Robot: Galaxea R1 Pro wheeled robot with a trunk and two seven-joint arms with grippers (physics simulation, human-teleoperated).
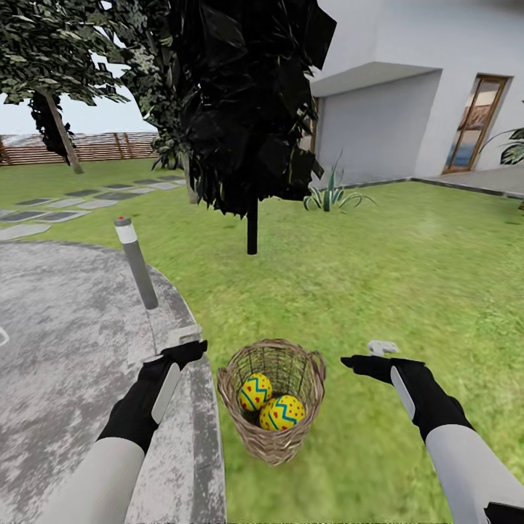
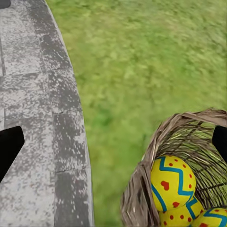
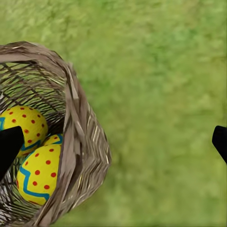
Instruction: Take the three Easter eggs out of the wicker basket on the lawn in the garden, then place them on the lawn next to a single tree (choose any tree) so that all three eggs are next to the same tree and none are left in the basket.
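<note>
The wicker basket [image 1: 274, 429] stands on the lawn [image 1: 378, 269] just beside the patio's edge. Two yellow Easter eggs [image 1: 255, 391] [image 1: 282, 413] show inside it in the head view. The left wrist view looks down on three eggs [image 2: 172, 182] in the basket [image 2: 139, 189], and the right wrist view shows eggs [image 3: 40, 175] behind the woven wall [image 3: 80, 137]. My left gripper [image 1: 185, 343] hovers open over the patio's edge, left of the basket. My right gripper [image 1: 370, 354] hovers open over grass, right of it. A tree [image 1: 64, 135] with mottled green leaves stands at the far left.
A black tree [image 1: 251, 225] rises straight ahead. The grey stone patio [image 1: 65, 349] with a bollard lamp [image 1: 136, 262] lies at the left. Stepping stones [image 1: 73, 204], a spiky plant [image 1: 331, 195] and the white house [image 1: 407, 87] lie beyond. Open grass stretches right.
</note>
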